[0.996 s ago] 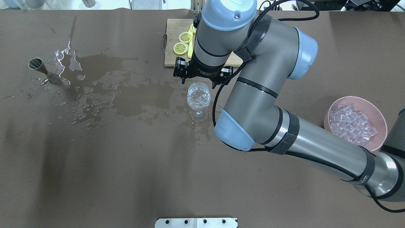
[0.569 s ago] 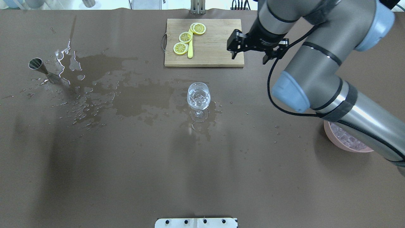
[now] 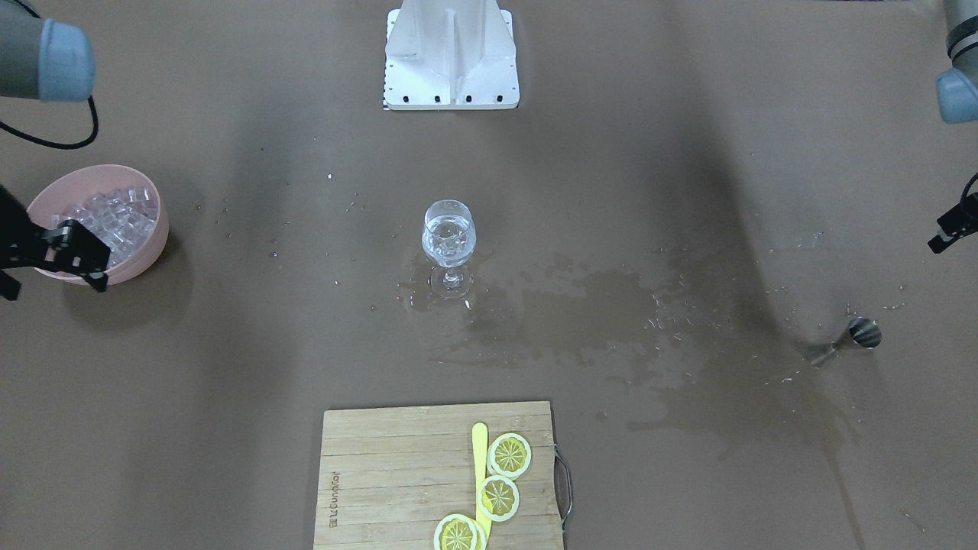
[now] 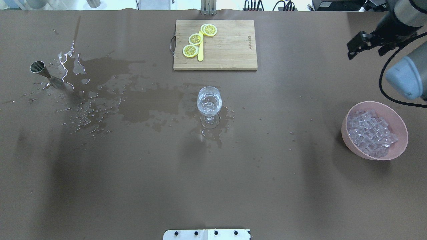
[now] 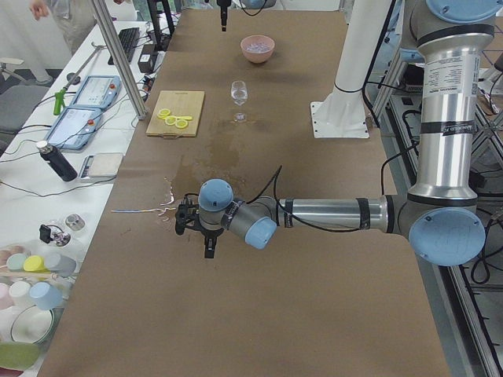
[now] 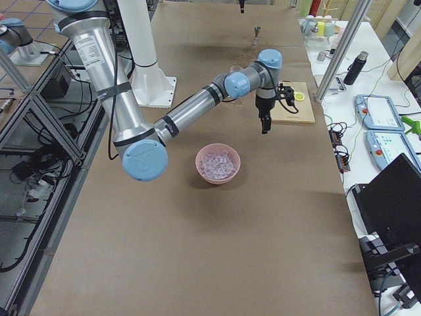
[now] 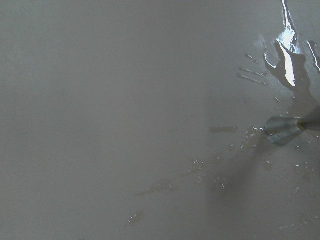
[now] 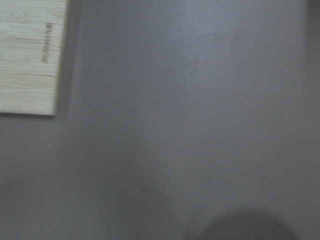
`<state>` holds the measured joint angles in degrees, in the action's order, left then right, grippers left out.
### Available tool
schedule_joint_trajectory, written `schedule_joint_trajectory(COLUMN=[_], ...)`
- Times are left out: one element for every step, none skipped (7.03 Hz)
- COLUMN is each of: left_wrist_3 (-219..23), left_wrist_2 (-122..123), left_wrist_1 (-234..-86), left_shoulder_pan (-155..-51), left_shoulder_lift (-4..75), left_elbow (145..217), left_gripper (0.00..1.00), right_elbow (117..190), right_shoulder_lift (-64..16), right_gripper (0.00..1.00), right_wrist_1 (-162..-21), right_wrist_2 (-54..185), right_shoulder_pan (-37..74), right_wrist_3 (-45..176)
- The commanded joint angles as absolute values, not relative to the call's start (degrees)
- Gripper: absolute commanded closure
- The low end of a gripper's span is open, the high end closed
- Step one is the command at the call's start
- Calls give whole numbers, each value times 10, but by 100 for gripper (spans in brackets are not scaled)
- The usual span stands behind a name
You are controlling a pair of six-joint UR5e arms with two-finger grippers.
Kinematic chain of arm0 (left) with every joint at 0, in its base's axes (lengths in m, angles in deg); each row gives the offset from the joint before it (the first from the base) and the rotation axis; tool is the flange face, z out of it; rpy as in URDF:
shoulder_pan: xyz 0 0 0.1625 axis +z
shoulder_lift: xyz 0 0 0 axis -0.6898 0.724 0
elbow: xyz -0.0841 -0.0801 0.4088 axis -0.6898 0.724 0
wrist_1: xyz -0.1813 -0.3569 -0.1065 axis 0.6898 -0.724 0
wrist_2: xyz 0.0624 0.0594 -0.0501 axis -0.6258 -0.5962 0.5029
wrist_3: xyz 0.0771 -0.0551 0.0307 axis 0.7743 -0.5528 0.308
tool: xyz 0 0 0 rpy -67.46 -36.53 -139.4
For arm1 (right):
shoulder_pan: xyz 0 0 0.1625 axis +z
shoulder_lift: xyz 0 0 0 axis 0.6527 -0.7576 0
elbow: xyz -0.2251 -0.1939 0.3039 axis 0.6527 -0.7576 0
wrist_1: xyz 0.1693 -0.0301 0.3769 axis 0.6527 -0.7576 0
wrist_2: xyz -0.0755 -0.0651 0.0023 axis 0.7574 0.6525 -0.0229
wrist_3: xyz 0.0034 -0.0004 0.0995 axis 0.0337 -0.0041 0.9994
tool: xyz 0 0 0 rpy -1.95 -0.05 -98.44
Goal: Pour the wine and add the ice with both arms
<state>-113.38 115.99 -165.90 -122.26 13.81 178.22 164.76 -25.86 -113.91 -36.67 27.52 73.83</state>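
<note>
The wine glass (image 4: 209, 100) (image 3: 448, 233) stands mid-table with clear wine and ice cubes in its bowl. Spilled wine darkens the cloth in a wet patch (image 4: 146, 103) to its left. More ice (image 4: 370, 131) (image 3: 107, 214) fills the pink bowl (image 4: 400, 146) (image 3: 153, 241) at the right. My right gripper (image 4: 365, 53) (image 3: 53, 286) hangs open and empty near the far right corner, beyond the bowl. My left gripper (image 3: 955, 229) (image 5: 196, 236) hovers open over the table's left part, with only one finger showing in the front view.
A steel jigger (image 4: 43, 73) (image 3: 856, 336) (image 7: 285, 130) stands upright among droplets at the far left. A wooden cutting board (image 4: 227, 50) (image 8: 25, 55) with lemon slices (image 4: 195, 39) sits behind the glass. The white pedestal base (image 3: 451, 53) stands at the near edge.
My right arm has swung away from above the glass, rightward and back to the far right corner, uncovering the ice bowl. Its gripper stays open. Glass and jigger have not moved.
</note>
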Motion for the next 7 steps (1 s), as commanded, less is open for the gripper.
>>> schedule_joint_trajectory(left_wrist_3=[-1139,-1123,-1117,-1054,-1009,-1011,-1011], left_wrist_2=[1181,1187,1186,1186,1186,1183,1183], left_wrist_1=[-1627,-1599,-1587,-1585,-1585,-1583,-1582], left_shoulder_pan=[-1226,-1240,-1241,-1238,-1244,-1241,-1242], left_shoulder_lift=[136,136,130,124,92,88,85], left_elbow=[1813,1829,1842,1838,1843,1845,1843], left_gripper=[1,1,1,1,1,1,1], right_elbow=[1637,1603,1553,1533,1514,1513,1513], right_shoulder_lift=[-336,-341,-340,-340,-338,-344,-362], right_gripper=[0,0,0,0,0,0,0], right_wrist_1=[-1139,-1139,-1138,-1138,-1138,-1138,-1130], right_wrist_2=[-371,-379,-417,-422,-424,-425,-424], right_shoulder_pan=[330,365,392,406,421,447,450], right_wrist_3=[631,564,513,490,464,460,459])
